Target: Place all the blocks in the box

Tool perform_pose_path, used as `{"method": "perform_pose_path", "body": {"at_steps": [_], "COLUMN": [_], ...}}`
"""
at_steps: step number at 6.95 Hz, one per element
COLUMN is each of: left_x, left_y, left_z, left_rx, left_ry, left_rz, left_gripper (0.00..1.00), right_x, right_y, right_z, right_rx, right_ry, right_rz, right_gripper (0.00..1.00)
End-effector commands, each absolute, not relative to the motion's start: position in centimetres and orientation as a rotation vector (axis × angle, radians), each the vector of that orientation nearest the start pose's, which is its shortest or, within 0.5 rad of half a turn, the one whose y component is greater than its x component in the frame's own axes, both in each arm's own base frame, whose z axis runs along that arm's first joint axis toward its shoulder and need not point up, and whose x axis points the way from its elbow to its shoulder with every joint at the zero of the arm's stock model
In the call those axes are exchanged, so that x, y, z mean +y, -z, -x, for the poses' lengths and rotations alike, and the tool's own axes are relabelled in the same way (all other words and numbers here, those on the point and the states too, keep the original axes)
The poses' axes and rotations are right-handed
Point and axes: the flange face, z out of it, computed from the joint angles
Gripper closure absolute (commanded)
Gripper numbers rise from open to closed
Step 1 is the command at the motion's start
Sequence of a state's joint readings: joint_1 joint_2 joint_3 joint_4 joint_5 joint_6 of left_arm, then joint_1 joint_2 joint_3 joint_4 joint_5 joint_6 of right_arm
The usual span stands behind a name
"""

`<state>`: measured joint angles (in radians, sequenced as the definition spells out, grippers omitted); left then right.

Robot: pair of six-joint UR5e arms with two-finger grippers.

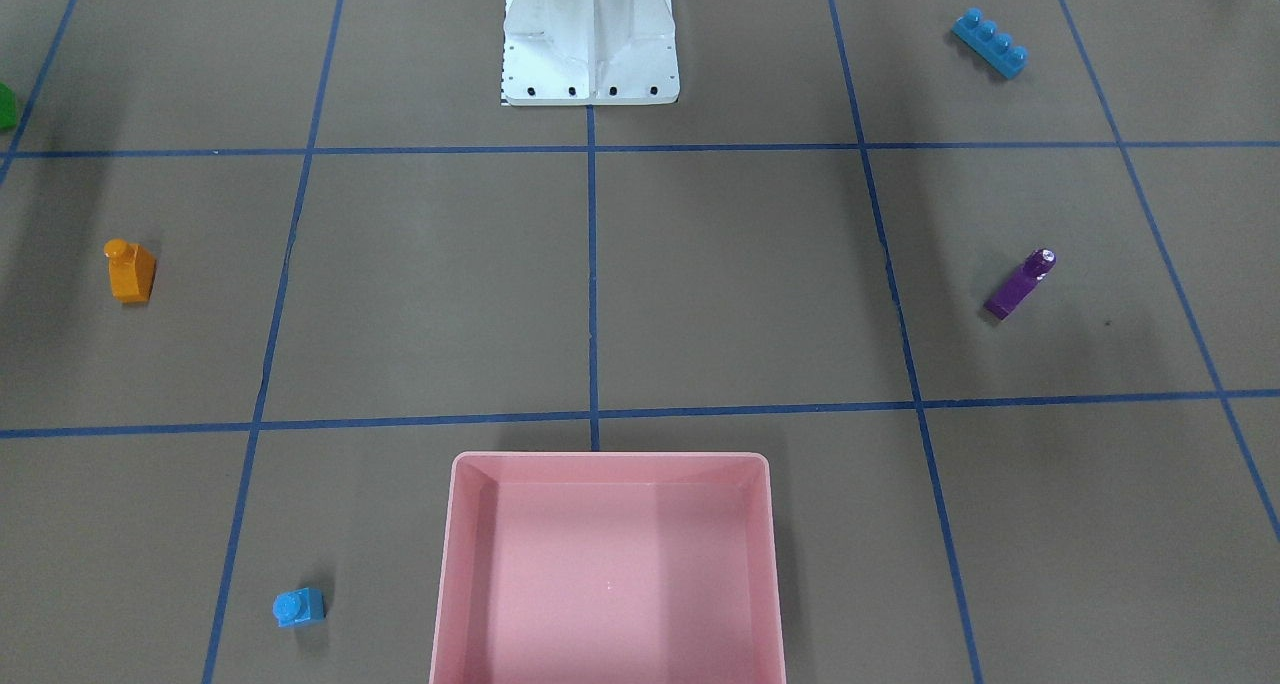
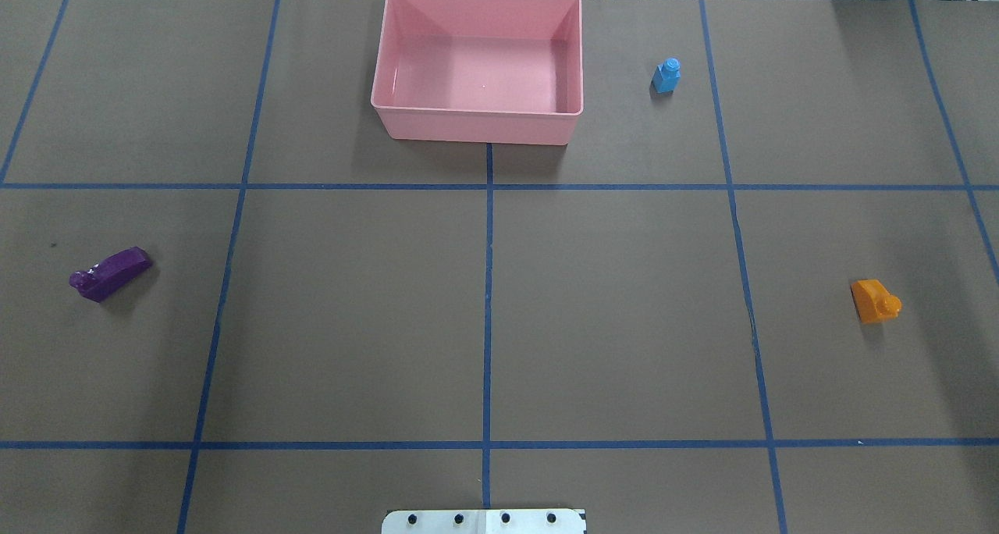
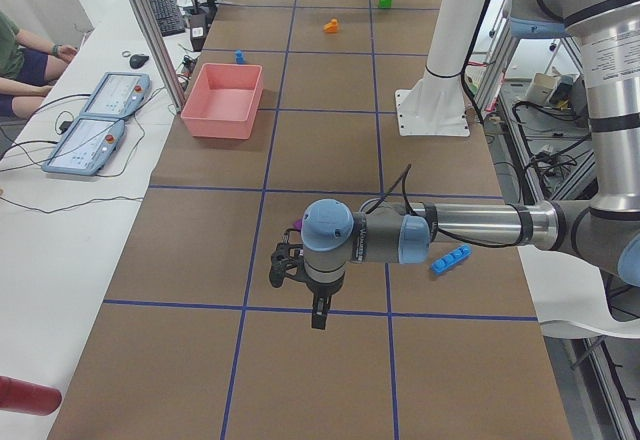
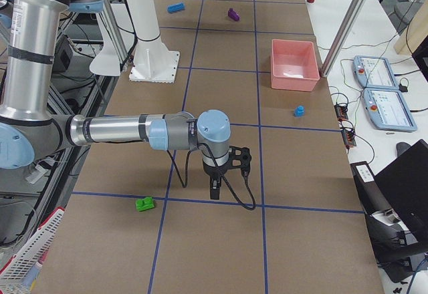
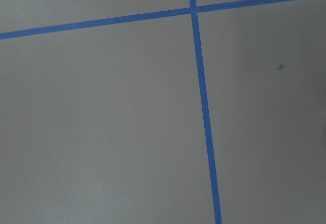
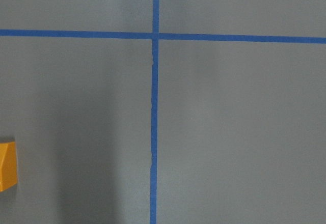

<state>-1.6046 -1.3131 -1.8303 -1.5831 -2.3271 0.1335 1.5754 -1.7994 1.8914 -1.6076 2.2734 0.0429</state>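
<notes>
Take the overhead view as the dial, with 12 o'clock pointing away from the robot. The white base plate point(image 2: 484, 521) sits at 6 o'clock on the brown surface point(image 2: 624, 323), which blue tape lines point(image 2: 488, 284) cut into squares. Nearest the robot, the long blue brick point(image 1: 990, 43) lies at about 8 o'clock and the green brick point(image 4: 144, 204) at about 4 o'clock.

The left end effector point(image 3: 319, 318) hangs above the surface pointing down. In the left-side view its wrist covers part of the purple brick point(image 2: 111, 273). The right end effector point(image 4: 214, 190) hangs the same way over a tape line, near the green brick. Whether either is clenched or released cannot be told.

The purple brick lies at 9 o'clock and the orange brick point(image 2: 874, 301) at 3 o'clock. Farther out, the tiny blue brick point(image 2: 666, 76) stands at 1 o'clock, beside the pink box point(image 2: 476, 124) at 12 o'clock. All five bricks rest on the surface, outside the box. Past the box, two control tablets point(image 3: 112, 95) lie on a white bench point(image 3: 60, 230).
</notes>
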Motion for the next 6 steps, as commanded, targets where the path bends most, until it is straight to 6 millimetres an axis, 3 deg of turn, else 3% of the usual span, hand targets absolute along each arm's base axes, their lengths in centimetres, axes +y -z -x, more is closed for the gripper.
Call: {"method": "perform_pose_path", "body": {"at_steps": [1,2,3,4,6], "left_x": [-38.0,-38.2,-38.3,-38.4,-38.4], "left_y": [-64.1,-63.6,-63.2,-63.1,-63.1], "left_z": [7.8,7.8,7.9,7.8,7.8], "left_rx": [0.754,0.753,0.749,0.744,0.744], "left_ry": [-0.104,-0.108,-0.111,-0.115,-0.114], "left_rz": [-0.083,-0.096,-0.105,-0.107,-0.107], "left_gripper": [0.00,0.00,0.00,0.00,0.00], "right_x": [-39.8,-40.1,-40.9,-41.5,-41.9], "right_y": [-61.0,-60.5,-58.6,-56.6,-55.6], "right_z": [-7.0,-6.8,-5.2,-2.0,7.6], "right_rx": [-0.709,-0.714,-0.715,-0.726,-0.773], "right_ry": [-0.025,-0.017,0.044,0.111,0.086], "right_rz": [-0.039,-0.048,-0.077,-0.124,-0.100], "right_gripper": [0.00,0.00,0.00,0.00,0.00]}}
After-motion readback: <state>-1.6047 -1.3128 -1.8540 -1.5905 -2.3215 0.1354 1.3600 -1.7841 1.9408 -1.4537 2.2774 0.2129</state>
